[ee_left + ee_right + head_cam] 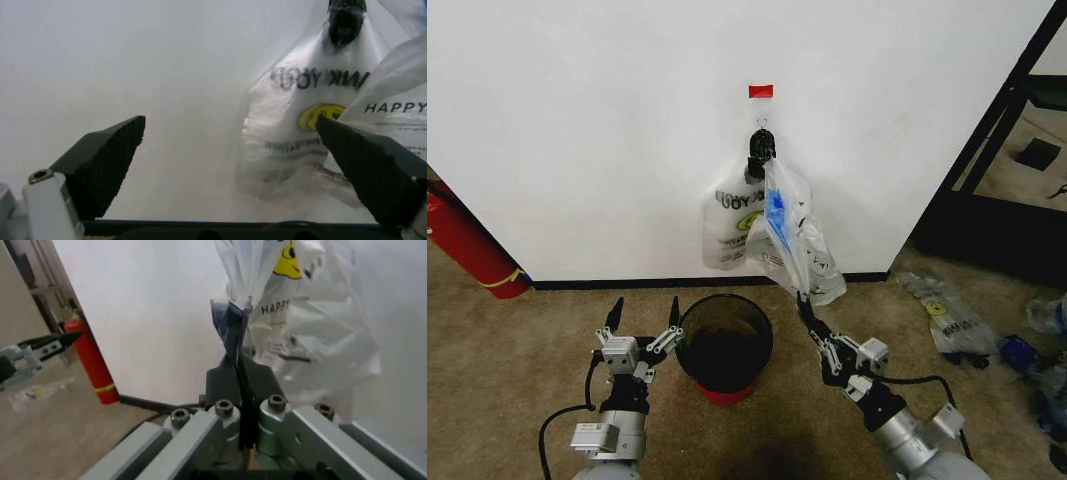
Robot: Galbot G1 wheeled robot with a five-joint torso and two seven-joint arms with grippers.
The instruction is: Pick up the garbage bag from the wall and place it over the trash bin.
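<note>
1. Right now the right gripper [805,302], lower right of centre in my head view, has its jaws closed flat on the bottom edge of the garbage bag [789,235] — the wrist view shows plastic pinched between the closed fingers [230,372].
2. That bag hangs from the dark hook [761,146] on the wall [577,120], just under the red tape strip [761,91], upper centre of frame. Its blue patch faces out, in front of the whitish "THANK YOU" bag [730,225].
3. Left gripper [643,322] sits lower left, just beside the trash bin [724,345], jaws spread wide with nothing between them. It points at the wall.
4. The bin stands on the carpet [507,360] at bottom centre, below the bags — no liner on it.
5. Progress, my read: the grasp is made, but the bag looks to be on the hook yet. Unhooking, opening it and fitting it over the bin rim are all left.
6. Fire extinguisher [462,240] is at the left edge, well clear.
</note>
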